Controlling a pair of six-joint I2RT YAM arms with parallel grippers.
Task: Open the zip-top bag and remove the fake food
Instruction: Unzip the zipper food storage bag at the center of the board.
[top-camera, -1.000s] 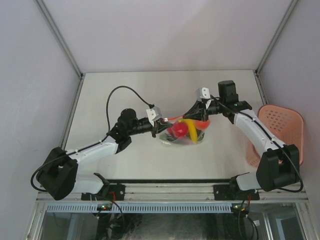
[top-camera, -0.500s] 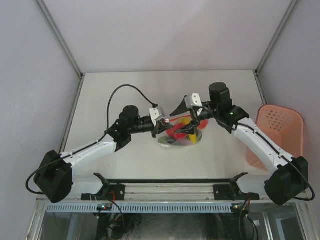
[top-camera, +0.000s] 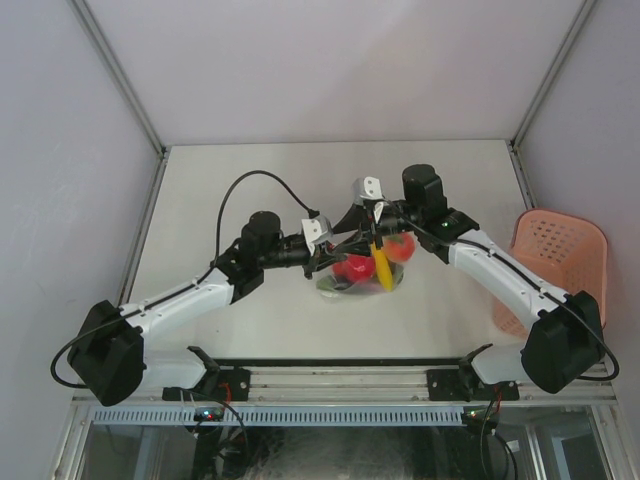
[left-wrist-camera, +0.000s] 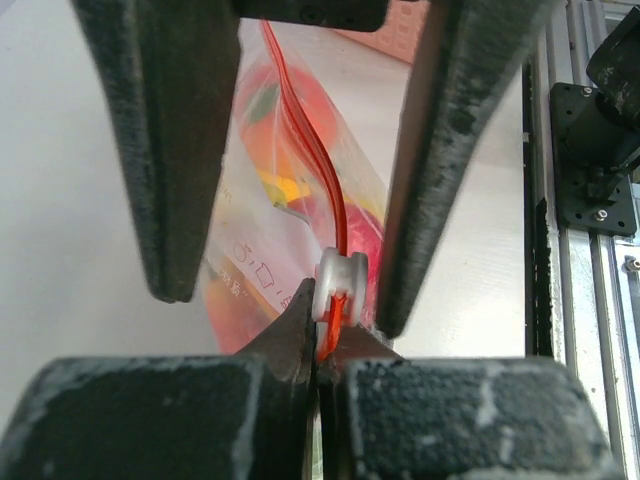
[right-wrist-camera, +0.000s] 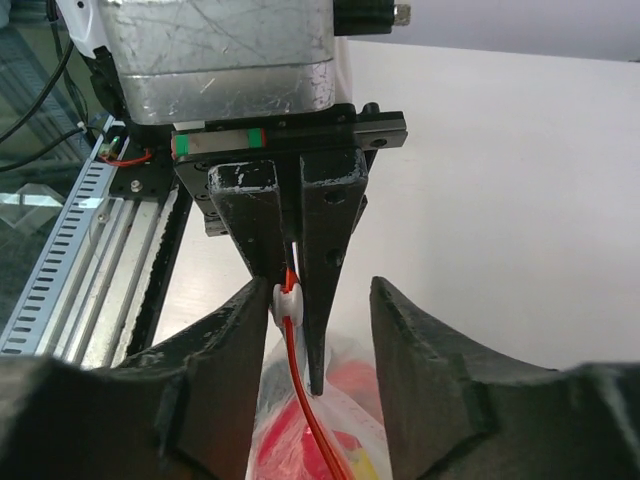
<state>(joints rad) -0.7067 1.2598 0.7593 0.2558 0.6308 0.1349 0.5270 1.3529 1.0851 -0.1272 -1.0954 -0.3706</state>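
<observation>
The zip-top bag (top-camera: 360, 275) lies mid-table with the fake food inside: a red round piece (top-camera: 352, 266), a yellow piece (top-camera: 381, 265) and an orange piece (top-camera: 401, 248). My left gripper (top-camera: 326, 247) is shut on the end of the bag's red zip strip (left-wrist-camera: 322, 338), just behind the white slider (left-wrist-camera: 340, 284). My right gripper (top-camera: 353, 221) is open and faces the left one. Its fingers (left-wrist-camera: 168, 150) straddle the strip and the slider (right-wrist-camera: 288, 300); the slider sits against its left finger (right-wrist-camera: 235, 360). The strip (right-wrist-camera: 312, 420) runs down into the bag.
A pink perforated basket (top-camera: 562, 262) stands at the table's right edge. The rail and arm bases (top-camera: 340, 385) line the near edge. Grey walls close in the back and both sides.
My right gripper has moved left along the top of the bag, from its right end toward my left gripper, and now brackets the slider. The left gripper has kept its hold.
</observation>
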